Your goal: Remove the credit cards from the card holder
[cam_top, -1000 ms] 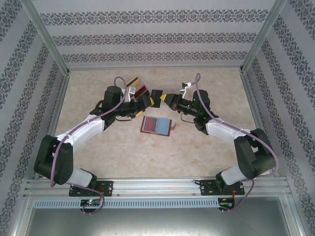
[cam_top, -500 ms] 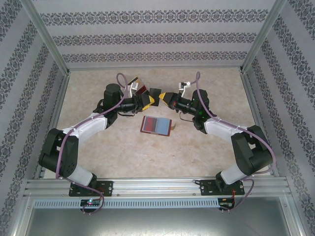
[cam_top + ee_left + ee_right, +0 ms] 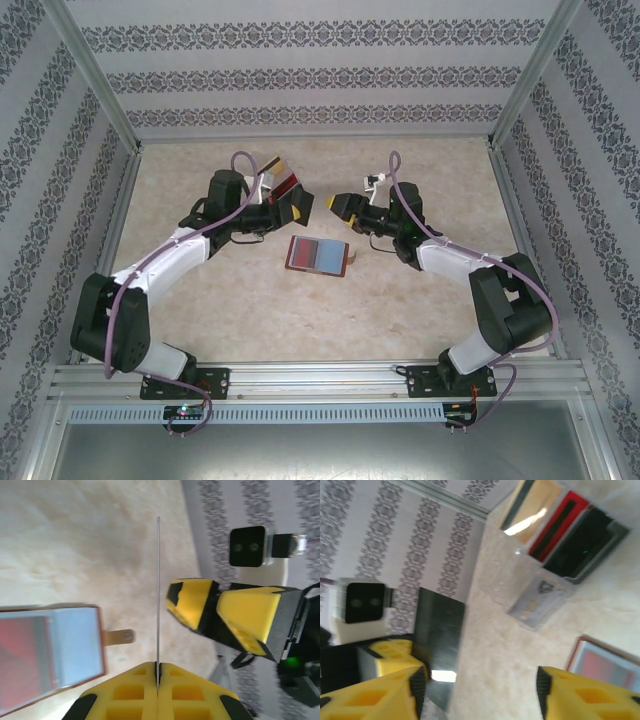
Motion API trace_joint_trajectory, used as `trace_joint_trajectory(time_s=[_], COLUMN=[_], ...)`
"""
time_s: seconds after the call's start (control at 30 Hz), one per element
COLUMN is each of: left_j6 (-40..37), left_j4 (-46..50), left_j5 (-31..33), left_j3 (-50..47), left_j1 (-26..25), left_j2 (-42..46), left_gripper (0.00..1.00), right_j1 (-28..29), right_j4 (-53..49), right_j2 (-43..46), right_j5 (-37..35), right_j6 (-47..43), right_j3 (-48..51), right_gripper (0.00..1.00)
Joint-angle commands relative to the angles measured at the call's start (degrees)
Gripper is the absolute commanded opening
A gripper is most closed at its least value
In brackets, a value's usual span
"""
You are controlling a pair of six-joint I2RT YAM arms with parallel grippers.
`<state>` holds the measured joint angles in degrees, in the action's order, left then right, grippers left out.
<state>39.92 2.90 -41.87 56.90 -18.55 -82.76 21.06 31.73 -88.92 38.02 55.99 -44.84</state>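
The open card holder (image 3: 317, 255) lies flat mid-table, red and pale blue inside, with a brown strap (image 3: 117, 636). My left gripper (image 3: 298, 207) hovers behind it, shut on a dark card (image 3: 437, 630). That card appears as a thin edge-on line (image 3: 158, 580) rising from the closed pads (image 3: 158, 664). My right gripper (image 3: 340, 204) faces it from the right, a short gap away. It stands open (image 3: 480, 675) with nothing between its fingers. Several cards lie by the back left: gold (image 3: 530, 505), red (image 3: 557, 527), black (image 3: 582, 547) and grey-blue (image 3: 540, 602).
Patterned walls (image 3: 320, 75) with metal posts enclose the beige table (image 3: 250, 300) on three sides. The laid-out cards (image 3: 277, 177) sit just behind the left gripper. A metal rail (image 3: 320, 375) runs along the near edge by the arm bases.
The two grippers met at the dark card a second ago. Now the right gripper has opened, and the left gripper has drawn left with the card.
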Motion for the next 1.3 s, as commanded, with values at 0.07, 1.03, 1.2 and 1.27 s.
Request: trace_joint_trajectory(time_s=[0.07,1.03,1.2,1.27], left_j6=[-18.78,-58.57,-60.57,-60.56], left_j4=[19.93,32.61,32.83,32.55], left_j5=[15.35,30.49,31.97,32.18], left_j3=[5.52,45.27,46.14,45.88], left_j1=[0.56,-2.65,-2.03,-1.76], left_j2=[0.87,-39.33,-40.85,-41.12], left_gripper=[0.0,0.0,0.0,0.0], right_j1=[-2.6,-7.69,-7.01,-6.68], right_j4=[-6.89,-31.73,-31.64,-31.66], right_j2=[1.43,2.81,2.61,2.61], right_j5=[-1.75,-10.53,-9.6,-9.39], right_j6=[-9.15,-21.83,-21.36,-21.36], right_j3=[1.77,-3.45,-4.37,-4.64], right_gripper=[0.73,0.88,0.89,0.88])
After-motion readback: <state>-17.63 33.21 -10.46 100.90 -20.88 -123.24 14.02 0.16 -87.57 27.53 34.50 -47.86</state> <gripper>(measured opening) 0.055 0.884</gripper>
